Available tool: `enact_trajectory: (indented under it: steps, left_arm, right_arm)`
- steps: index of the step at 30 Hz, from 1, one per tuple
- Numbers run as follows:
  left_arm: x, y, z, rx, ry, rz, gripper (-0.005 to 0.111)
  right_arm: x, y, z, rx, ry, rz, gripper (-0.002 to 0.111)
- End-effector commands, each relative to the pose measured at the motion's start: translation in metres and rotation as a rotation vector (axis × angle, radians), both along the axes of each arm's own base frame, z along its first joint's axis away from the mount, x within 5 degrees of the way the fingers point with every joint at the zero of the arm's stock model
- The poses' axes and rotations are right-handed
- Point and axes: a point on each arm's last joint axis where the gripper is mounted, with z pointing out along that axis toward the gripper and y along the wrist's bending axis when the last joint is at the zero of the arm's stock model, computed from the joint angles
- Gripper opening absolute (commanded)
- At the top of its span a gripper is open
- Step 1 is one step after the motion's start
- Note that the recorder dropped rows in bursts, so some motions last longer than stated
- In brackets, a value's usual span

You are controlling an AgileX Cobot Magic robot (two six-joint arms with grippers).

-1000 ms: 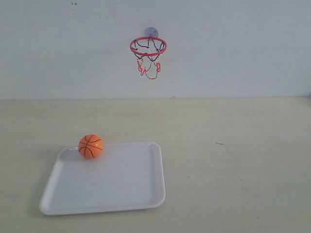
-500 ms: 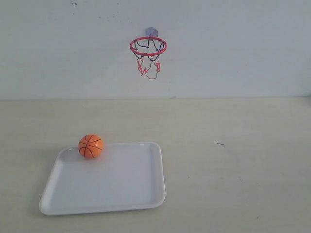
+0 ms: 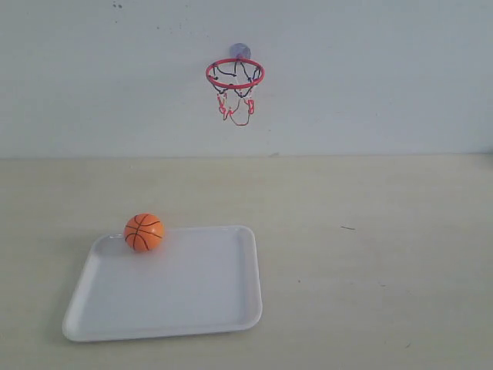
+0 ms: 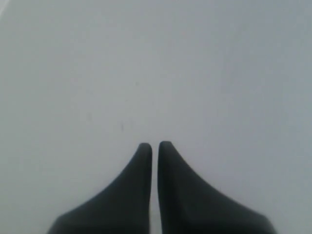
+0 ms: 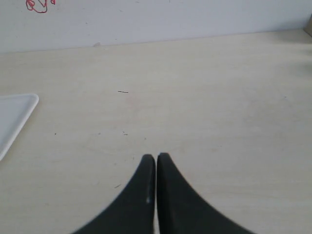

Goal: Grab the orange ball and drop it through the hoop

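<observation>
- The orange ball rests in the far left corner of the white tray, against its rim.
- The hoop hangs on the wall; broad worktop lies right of the tray.
- Left gripper, right gripper: jaws nearly touching, empty; the right one is over the worktop.

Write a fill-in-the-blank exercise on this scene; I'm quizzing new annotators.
In the exterior view, the ball rests on the white tray, near its far ____ corner.
The hoop has a ____ ring.
The left gripper and the right gripper are both ____, holding nothing.
Missing words: left; red; shut.
</observation>
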Motion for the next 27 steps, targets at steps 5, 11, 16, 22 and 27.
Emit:
enact_trajectory:
  steps: [5,11,16,22,27]
  left_arm:
    - [0.081,-0.015,-0.015,0.017,0.928,-0.132,0.004]
    - [0.116,-0.017,-0.038,0.055,1.132,-0.141,0.004]
    - [0.130,-0.018,-0.051,0.047,1.178,-0.136,0.004]
    - [0.154,-0.026,-0.051,0.117,1.182,-0.238,0.004]
    - [0.204,-0.042,-0.040,0.273,1.247,-0.450,0.004]
  right_arm:
    - [0.000,0.000,0.001,-0.006,-0.013,0.000,0.000]
    - [0.000,0.000,0.001,-0.006,-0.013,0.000,0.000]
    - [0.000,0.000,0.001,-0.006,-0.013,0.000,0.000]
    - [0.000,0.000,0.001,-0.006,-0.013,0.000,0.000]
    - [0.000,0.000,0.001,-0.006,-0.013,0.000,0.000]
